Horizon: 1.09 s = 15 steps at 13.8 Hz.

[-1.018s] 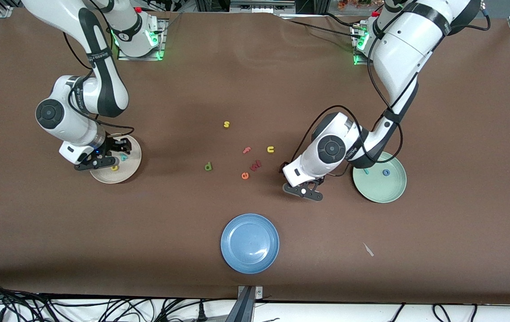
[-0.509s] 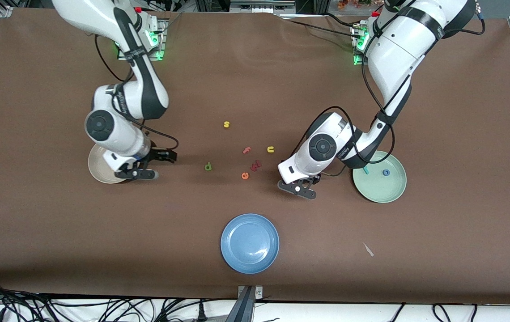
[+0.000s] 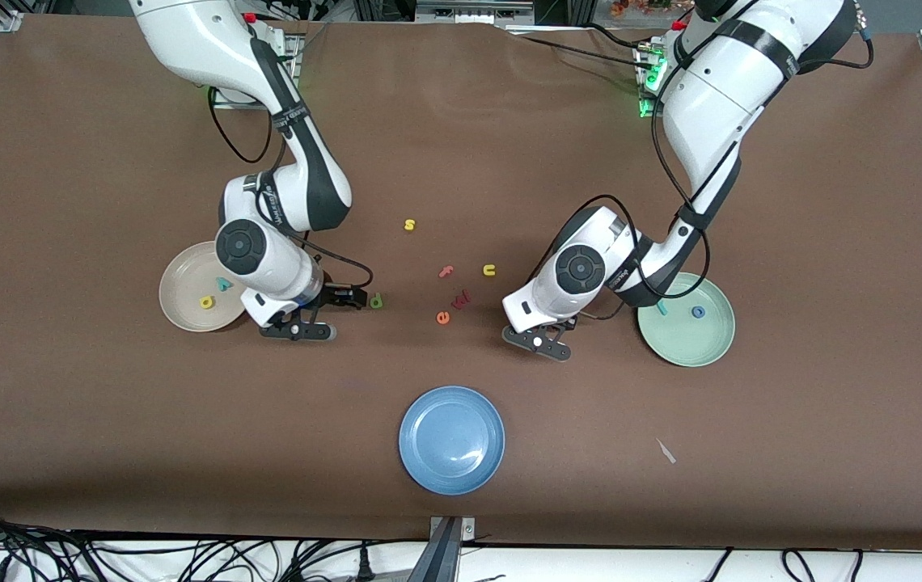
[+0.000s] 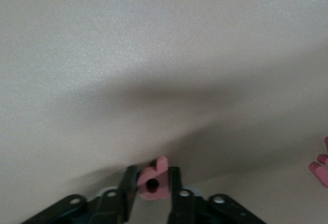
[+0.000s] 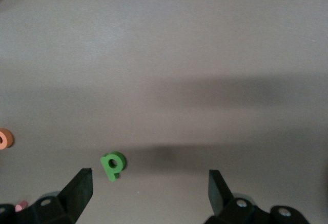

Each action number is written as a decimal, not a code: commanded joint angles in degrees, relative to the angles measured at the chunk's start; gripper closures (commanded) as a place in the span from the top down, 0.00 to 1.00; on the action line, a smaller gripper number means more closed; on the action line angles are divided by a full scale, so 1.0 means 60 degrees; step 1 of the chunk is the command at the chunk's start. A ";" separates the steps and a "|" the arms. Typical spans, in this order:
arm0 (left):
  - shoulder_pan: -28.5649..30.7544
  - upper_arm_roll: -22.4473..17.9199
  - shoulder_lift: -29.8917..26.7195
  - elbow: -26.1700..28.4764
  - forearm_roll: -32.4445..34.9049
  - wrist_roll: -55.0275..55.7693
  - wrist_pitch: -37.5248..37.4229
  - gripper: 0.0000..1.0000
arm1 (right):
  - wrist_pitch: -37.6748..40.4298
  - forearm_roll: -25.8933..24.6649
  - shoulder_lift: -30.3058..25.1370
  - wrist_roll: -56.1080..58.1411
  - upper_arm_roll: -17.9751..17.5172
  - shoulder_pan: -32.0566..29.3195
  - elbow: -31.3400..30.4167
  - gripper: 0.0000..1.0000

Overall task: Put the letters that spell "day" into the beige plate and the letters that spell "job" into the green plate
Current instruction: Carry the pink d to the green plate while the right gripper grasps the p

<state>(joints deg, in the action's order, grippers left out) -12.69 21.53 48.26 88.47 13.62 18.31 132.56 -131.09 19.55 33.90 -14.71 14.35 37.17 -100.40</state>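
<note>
My left gripper [image 3: 540, 333] sits low over the table between the loose letters and the green plate [image 3: 687, 343]. In the left wrist view, my left gripper [image 4: 151, 190] is shut on the salmon b [image 4: 152, 182]. The teal j [image 3: 661, 308] and blue o [image 3: 698, 312] lie in the green plate. The yellow a [image 3: 207, 302] and teal y [image 3: 223, 283] lie in the beige plate [image 3: 182, 301]. My right gripper [image 3: 338, 315] is open beside the green d [image 3: 376, 301]. The right wrist view shows the d [image 5: 113, 165] just ahead of one finger [image 5: 79, 190].
Loose letters lie mid-table: a yellow s [image 3: 409, 225], salmon f [image 3: 446, 272], yellow u [image 3: 489, 270], orange e [image 3: 443, 318] and a dark red letter [image 3: 462, 299]. A blue plate [image 3: 452, 439] stands nearer the front camera. A small pale scrap [image 3: 666, 451] lies toward the left arm's end.
My right arm swung from the beige plate across to the green d, leaving the a and y in the plate. My left gripper shifted slightly and closed on the b.
</note>
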 commanded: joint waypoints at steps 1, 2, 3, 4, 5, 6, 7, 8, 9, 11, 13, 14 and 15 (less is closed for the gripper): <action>-0.0009 -0.0029 -0.0045 -0.0141 0.0308 0.0011 -0.0121 0.05 | 0.0198 0.0067 0.0546 0.0005 -0.0222 0.0160 0.0561 1.00; 0.0021 -0.0029 -0.0103 -0.0155 0.0308 0.0040 -0.0237 0.00 | 0.0169 0.0066 0.0663 0.0019 -0.0238 0.0220 0.0649 1.00; 0.0079 -0.0015 -0.0234 -0.0184 0.0294 0.0040 -0.0572 0.00 | 0.0169 0.0052 0.0766 0.0077 -0.0267 0.0235 0.0664 1.00; 0.0123 0.0000 -0.0453 -0.0228 0.0294 0.0040 -0.1097 0.00 | 0.0125 0.0037 0.0868 0.0223 -0.0282 0.0322 0.0679 1.00; 0.0123 0.0000 -0.0716 -0.0286 0.0279 0.0054 -0.1653 0.00 | 0.0125 -0.0108 0.0913 0.0239 -0.0282 0.0511 0.0751 1.00; 0.0181 0.0000 -0.1023 -0.0287 0.0279 0.0040 -0.2152 0.00 | 0.0111 -0.0356 0.0942 0.0239 -0.0282 0.0557 0.0752 1.00; 0.0385 0.0000 -0.1258 -0.0287 0.0279 0.0011 -0.2607 0.02 | 0.0096 -0.0532 0.1015 0.0239 -0.0282 0.0557 0.0752 1.00; 0.0590 0.0000 -0.1507 -0.0273 0.0279 -0.0033 -0.3061 0.02 | 0.0052 -0.0636 0.1103 0.0239 -0.0282 0.0557 0.0752 0.99; 0.0795 0.0015 -0.1698 -0.0272 0.0294 -0.0207 -0.3500 0.02 | -0.0035 -0.0753 0.1132 0.0254 -0.0282 0.0601 0.0752 0.99; 0.1321 0.0000 -0.1905 -0.0243 0.0294 -0.1155 -0.4190 0.03 | -0.0080 -0.0812 0.1235 0.0326 -0.0282 0.0616 0.0752 0.90; 0.1879 -0.0029 -0.1891 -0.0185 0.0308 -0.2590 -0.4340 0.04 | -0.0095 -0.0798 0.1294 0.0313 -0.0296 0.0616 0.0752 0.81; 0.2171 -0.0029 -0.1876 -0.0170 0.0308 -0.3177 -0.4340 0.05 | -0.0109 -0.0783 0.1308 0.0298 -0.0296 0.0659 0.0752 0.80; 0.2435 -0.0029 -0.1818 -0.0170 0.0410 -0.3647 -0.4325 0.08 | -0.0196 -0.0754 0.1338 0.0283 -0.0296 0.0732 0.0752 0.78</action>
<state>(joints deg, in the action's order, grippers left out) -0.72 20.84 37.80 86.16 13.74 2.04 106.84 -131.79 15.55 40.81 -13.13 12.50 40.77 -97.36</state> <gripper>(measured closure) 0.749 0.194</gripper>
